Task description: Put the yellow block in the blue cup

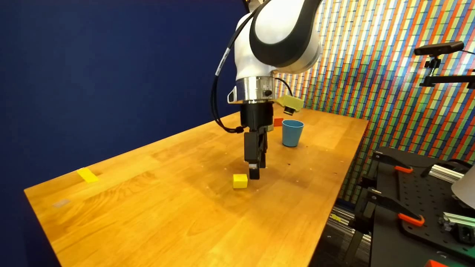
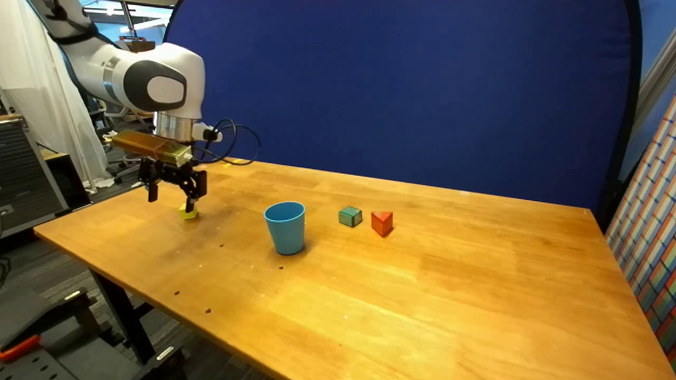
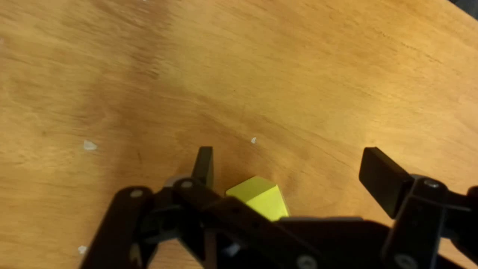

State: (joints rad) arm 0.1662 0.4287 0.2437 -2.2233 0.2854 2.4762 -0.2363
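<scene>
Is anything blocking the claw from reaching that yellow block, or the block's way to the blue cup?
Nothing visible: no other object shows between the open claw and the yellow block in the wrist view, nor between block and blue cup in an exterior view. The green block and red triangular block lie past the cup.

Rm abv cup [image 2: 287,230], gap to yel. blk [image 1: 240,181]

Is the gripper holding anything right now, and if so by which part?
Nothing: the gripper is open, and the yellow block sits on the table.
</scene>
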